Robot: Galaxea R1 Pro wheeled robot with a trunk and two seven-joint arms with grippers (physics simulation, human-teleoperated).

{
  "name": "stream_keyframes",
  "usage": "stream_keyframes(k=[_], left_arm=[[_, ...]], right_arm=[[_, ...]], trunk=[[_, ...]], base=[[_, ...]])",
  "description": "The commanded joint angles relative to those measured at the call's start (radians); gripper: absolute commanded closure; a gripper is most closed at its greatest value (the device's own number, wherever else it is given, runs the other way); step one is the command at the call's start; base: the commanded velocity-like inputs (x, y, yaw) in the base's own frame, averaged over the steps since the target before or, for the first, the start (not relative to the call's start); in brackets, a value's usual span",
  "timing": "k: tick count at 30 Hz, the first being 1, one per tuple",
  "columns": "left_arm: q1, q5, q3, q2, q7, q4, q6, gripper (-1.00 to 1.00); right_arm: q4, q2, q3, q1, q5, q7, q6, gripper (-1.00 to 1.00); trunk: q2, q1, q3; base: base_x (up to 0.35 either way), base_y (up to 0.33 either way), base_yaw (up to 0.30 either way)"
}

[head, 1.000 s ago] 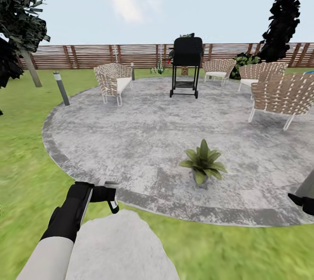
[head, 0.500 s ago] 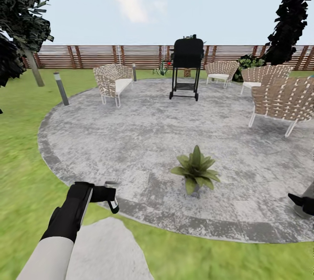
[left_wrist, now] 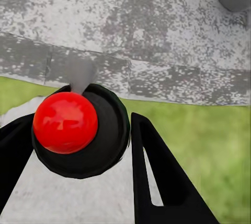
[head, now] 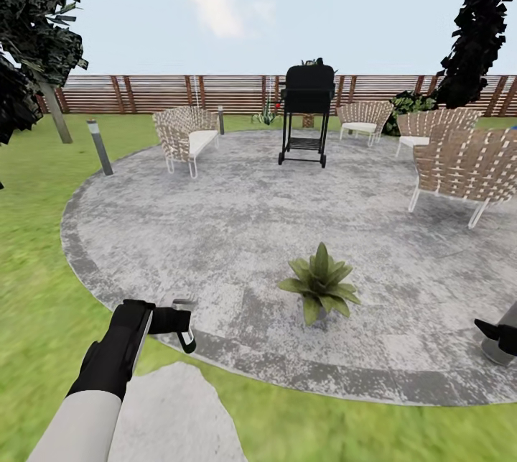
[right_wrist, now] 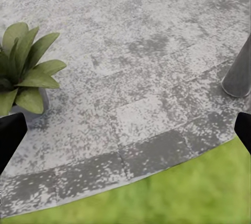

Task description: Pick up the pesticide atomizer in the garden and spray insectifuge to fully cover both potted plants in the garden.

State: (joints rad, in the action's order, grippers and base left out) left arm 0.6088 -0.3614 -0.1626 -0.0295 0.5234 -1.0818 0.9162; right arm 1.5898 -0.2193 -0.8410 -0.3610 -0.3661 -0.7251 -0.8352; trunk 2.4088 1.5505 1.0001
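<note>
Left gripper point(head: 174, 320) is clamped around the pesticide atomizer point(head: 183, 325), held low over the lawn point(head: 36, 289) just short of the patio point(head: 237, 210) edge; in the left wrist view the red-tipped nozzle point(left_wrist: 65, 122) sits on a dark round head between the two black fingers point(left_wrist: 157, 177), facing out toward the paving. Bottle body reads dark, slim, with a pale strip at the top in the head view; label not resolvable. Risk 1: nozzle axis appears aimed at the paving border rather than at foliage, so a spray from here would likely wet stone, not leaves. Risk 2: range, as the nearest potted plant point(head: 319, 281) stands well apart from the nozzle, on the patio to its right, so coverage would probably be partial. The plant is a low rosette of pointed green leaves in a small grey pot; the right wrist view shows its leaves point(right_wrist: 23, 65) at the frame edge. Risk 3: a second small rosette point(head: 267, 114) sits far back by the fence point(head: 143, 92) left of the grill point(head: 307, 113), and may be forgotten. Right gripper point(head: 502, 336) at the far right near a grey post base point(right_wrist: 238, 75); its fingertips stand wide apart, holding nothing
</note>
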Motion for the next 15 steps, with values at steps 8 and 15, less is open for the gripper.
stream_keyframes(k=[8, 15], left_arm=[[0.001, -0.011, -0.003, -0.001, 0.010, -0.001, 0.003, 1.00], [0.001, -0.011, -0.001, -0.002, 0.010, 0.000, 0.002, 1.00]], right_arm=[[0.001, 0.000, -0.001, -0.001, -0.010, -0.011, -0.002, -1.00], [0.001, 0.000, -0.001, -0.001, -0.011, -0.010, -0.002, -1.00]], trunk=[[-0.056, -0.031, -0.024], [-0.105, -0.058, -0.046]], base=[[0.000, 0.000, 0.000], [0.000, 0.000, 0.000]])
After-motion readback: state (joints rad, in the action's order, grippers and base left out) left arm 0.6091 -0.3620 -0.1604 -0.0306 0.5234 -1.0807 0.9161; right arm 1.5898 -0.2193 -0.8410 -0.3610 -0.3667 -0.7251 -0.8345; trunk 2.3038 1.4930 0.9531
